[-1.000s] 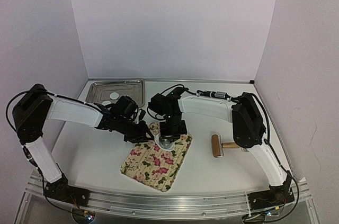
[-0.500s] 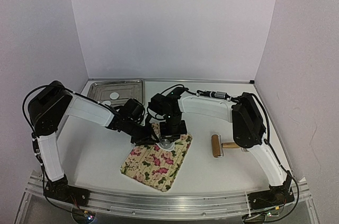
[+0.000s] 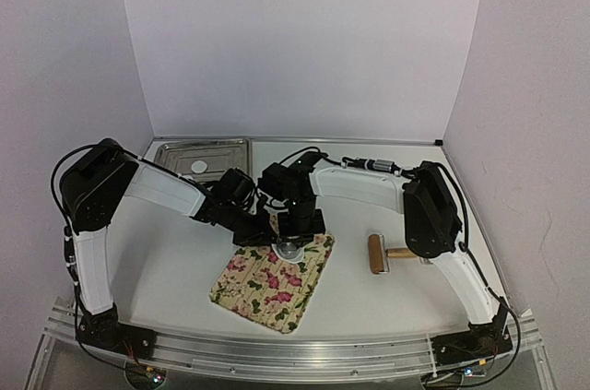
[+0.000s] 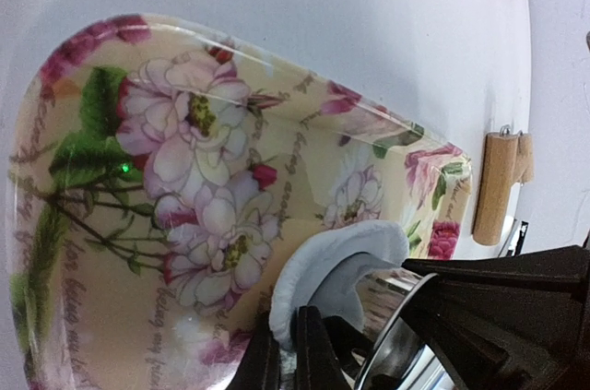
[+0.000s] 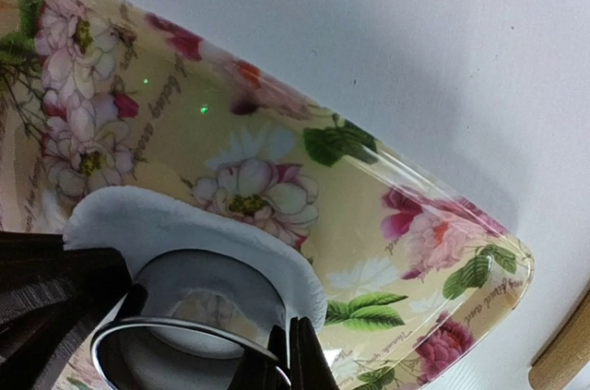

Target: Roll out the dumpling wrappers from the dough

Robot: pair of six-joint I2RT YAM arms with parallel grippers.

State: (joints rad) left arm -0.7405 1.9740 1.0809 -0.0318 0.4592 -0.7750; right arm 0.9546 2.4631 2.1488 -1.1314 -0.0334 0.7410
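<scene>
So compared to a second ago, the left arm has swung in. Its elbow stands taller and closer to the middle, and the left pincer (image 3: 261, 239) has slid right up against the right pincer (image 3: 293, 241). Its jaws were partly apart back then and are clenched now. The right arm, mat and rolling pin haven't budged.

Left wrist view: the tips are squeezed together right at the near edge of the dough sheet (image 4: 341, 252). Honestly can't tell if any dough is actually caught between them. The metal ring cutter (image 4: 392, 335) sits just right of those tips.

Right wrist view: the right pincer is clamped on the cutter's rim, and the cutter is pressed down into the dough. The dough flares out around the ring, ahead and to the left of the pincer. Something pale shows inside the ring, probably a cut disc, but it's too dim to be sure.

Count:
- one floral mat (image 3: 267, 284) under both pincers, on the table (image 3: 166, 261)
- one dough sheet
- one ring cutter
- one wooden rolling pin (image 3: 375, 253), well off to the right of the right pincer
- one steel tray (image 3: 175, 155), beyond and left of the left pincer
- two finished dumpling wrappers (image 3: 198, 166) lying in that tray, one now hidden behind the left arm
</scene>
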